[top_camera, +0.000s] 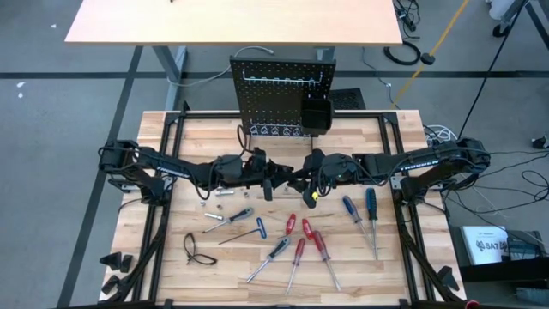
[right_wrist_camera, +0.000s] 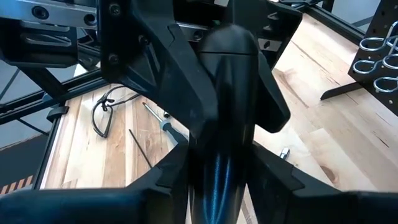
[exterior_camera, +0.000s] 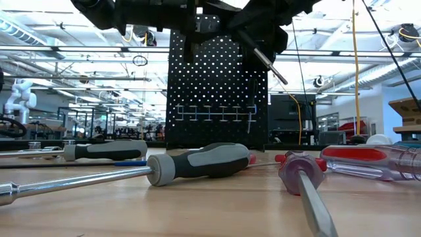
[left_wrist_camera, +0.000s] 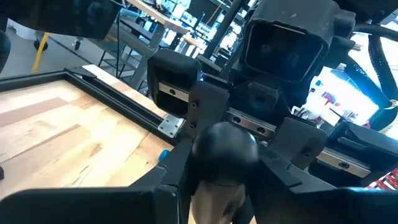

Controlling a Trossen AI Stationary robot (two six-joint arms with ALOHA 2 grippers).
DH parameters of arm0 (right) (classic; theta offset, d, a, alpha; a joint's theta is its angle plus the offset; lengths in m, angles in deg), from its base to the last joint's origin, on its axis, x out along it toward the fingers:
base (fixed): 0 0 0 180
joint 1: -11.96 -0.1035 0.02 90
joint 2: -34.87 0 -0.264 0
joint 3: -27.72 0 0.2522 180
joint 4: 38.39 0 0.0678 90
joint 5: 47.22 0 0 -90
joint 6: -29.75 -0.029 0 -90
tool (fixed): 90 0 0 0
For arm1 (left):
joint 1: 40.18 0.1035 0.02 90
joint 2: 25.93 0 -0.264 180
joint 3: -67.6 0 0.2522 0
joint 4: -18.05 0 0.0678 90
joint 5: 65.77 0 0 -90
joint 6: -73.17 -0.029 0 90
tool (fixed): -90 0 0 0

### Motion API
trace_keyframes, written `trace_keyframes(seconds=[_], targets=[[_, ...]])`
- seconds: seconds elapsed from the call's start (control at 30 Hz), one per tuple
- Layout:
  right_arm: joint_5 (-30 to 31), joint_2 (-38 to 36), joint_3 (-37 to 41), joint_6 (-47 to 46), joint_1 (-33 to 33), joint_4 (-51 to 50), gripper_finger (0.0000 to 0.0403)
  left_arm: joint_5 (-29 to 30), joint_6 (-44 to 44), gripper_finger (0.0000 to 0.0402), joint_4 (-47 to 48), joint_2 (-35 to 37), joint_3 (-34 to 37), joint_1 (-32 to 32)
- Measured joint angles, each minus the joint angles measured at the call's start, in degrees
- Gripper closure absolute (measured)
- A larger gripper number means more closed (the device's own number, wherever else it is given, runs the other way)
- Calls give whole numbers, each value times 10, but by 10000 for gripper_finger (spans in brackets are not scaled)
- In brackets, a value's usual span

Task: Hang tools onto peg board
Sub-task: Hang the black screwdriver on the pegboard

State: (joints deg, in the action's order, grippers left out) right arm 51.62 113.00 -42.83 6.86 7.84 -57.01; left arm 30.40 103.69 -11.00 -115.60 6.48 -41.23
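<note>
you're looking at a pale wood-plank surface (top_camera: 197, 257) standing on a grey floor (top_camera: 51, 172), with a second light tabletop (top_camera: 232, 21) behind it and cables (top_camera: 523, 184) trailing off to one side; across the room, bright ceiling lights (exterior_camera: 59, 39), white beams and distant desks fill an open workshop

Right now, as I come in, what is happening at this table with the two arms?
The two arms meet above the middle of the table, in front of the peg board. The right arm's tool grips a black-handled screwdriver, and the left arm's tool has its fingers around the same handle, so it looks like a handover between them. The other screwdrivers lie on the table nearer the front edge.
</note>
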Motion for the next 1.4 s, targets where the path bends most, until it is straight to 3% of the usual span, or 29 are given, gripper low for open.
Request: trace_keyframes(seconds=[0.23,0.37,0.67,0.9,1.17,1.4], targets=[[2,-4,0,-5,0,-7,122,1,6,289,17,2,0,6],[18,-32,0,-19,0,-57,84,12,6,289,39,12,1,15],[136,-151,11,-45,-15,-239,92,88,1,289,145,74,1,42],[168,-224,70,-106,-20,-254,92,131,-56,289,157,89,-11,90],[164,-243,127,-171,-20,-254,92,101,-104,289,231,89,-93,185],[166,-243,137,-169,-20,-246,92,14,-105,289,259,63,-138,244]])
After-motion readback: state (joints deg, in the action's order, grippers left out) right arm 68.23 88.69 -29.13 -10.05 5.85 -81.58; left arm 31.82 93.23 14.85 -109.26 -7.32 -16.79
